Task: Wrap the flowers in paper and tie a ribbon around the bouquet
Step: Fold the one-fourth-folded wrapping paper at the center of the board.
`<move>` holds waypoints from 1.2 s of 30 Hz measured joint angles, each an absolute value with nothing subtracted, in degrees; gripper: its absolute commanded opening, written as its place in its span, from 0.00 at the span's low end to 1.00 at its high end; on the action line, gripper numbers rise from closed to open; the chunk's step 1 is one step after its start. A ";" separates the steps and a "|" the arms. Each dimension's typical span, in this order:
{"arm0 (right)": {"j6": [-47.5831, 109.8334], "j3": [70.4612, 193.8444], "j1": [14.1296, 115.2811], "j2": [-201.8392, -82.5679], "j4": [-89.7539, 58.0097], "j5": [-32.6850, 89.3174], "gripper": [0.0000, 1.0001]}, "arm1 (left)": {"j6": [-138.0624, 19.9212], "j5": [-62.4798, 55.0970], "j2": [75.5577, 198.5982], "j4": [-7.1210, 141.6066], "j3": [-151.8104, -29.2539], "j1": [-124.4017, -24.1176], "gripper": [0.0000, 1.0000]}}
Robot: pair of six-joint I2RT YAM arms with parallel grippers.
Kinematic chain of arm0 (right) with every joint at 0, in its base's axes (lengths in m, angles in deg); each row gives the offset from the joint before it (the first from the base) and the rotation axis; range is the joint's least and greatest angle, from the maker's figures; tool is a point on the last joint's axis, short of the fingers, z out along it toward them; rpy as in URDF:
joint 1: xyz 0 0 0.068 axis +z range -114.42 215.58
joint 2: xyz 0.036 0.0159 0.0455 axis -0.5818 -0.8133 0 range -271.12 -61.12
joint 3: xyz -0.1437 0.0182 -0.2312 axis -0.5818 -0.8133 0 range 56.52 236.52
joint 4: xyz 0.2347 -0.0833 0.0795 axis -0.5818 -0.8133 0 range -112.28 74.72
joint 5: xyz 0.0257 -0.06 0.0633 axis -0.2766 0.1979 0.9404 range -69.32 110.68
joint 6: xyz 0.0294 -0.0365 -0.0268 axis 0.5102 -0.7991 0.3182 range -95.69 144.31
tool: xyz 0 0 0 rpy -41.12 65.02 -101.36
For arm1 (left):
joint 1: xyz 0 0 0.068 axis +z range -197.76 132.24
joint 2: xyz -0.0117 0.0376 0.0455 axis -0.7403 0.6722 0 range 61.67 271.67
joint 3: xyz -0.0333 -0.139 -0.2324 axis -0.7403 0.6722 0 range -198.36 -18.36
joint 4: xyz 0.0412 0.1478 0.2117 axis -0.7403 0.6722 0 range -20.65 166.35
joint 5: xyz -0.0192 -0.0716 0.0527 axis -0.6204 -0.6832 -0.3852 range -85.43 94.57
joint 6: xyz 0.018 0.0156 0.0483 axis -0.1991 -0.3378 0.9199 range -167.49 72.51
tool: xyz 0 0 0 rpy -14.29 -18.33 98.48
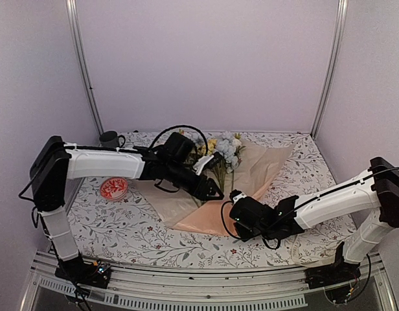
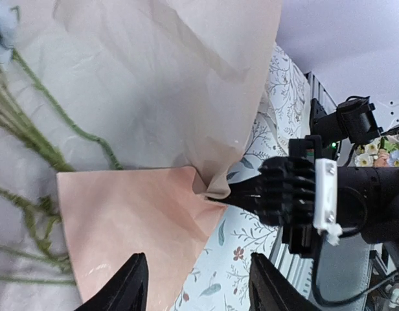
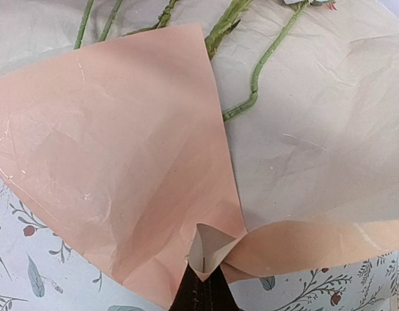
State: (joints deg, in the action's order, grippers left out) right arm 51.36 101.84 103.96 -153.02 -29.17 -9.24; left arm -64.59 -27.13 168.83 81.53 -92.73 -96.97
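The paper (image 1: 264, 168) lies spread on the tablecloth (image 1: 135, 233) at mid-table, set slantwise: one corner points to the far right and its long axis runs from there down toward the near left. The flowers (image 1: 222, 150) lie on it with their blooms toward the far side and the stems (image 3: 251, 91) running back toward the arms, so the bunch lies roughly far-to-near.

A near flap (image 3: 122, 162) of the paper is folded over, peach side up, and covers the lower ends of the stems. The rest of the sheet shows its paler side.

The right gripper (image 3: 203, 278) reaches in from the near right with its fingers closed, pinching a small pucker of paper at the root of the fold, where the flap meets the sheet.

The left gripper (image 2: 198, 262) is just above the flap's near edge, close beside the right one. Its fingers stand apart with nothing between them.

A dish (image 1: 113, 188) sits on the cloth just to the left of the paper, and a mug (image 1: 111, 138) stands at the far left corner.
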 measured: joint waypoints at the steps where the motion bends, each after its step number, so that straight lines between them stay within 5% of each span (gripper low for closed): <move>1: 50.94 102.04 103.96 -153.24 -29.14 -9.24 0.00 | -64.51 -25.71 166.29 81.97 -91.09 -96.56 0.52; 10: 47.38 105.77 104.35 -155.27 -29.41 -10.59 0.00 | -66.12 -19.00 165.68 82.21 -73.34 -95.68 0.45; 22: 36.32 113.38 109.20 -160.15 -24.77 -11.31 0.00 | -68.66 -21.25 168.30 72.37 -72.51 -95.29 0.43; 36: 27.91 116.16 109.36 -170.22 -17.23 -6.55 0.00 | -69.66 -20.18 160.65 65.31 -64.84 -93.87 0.54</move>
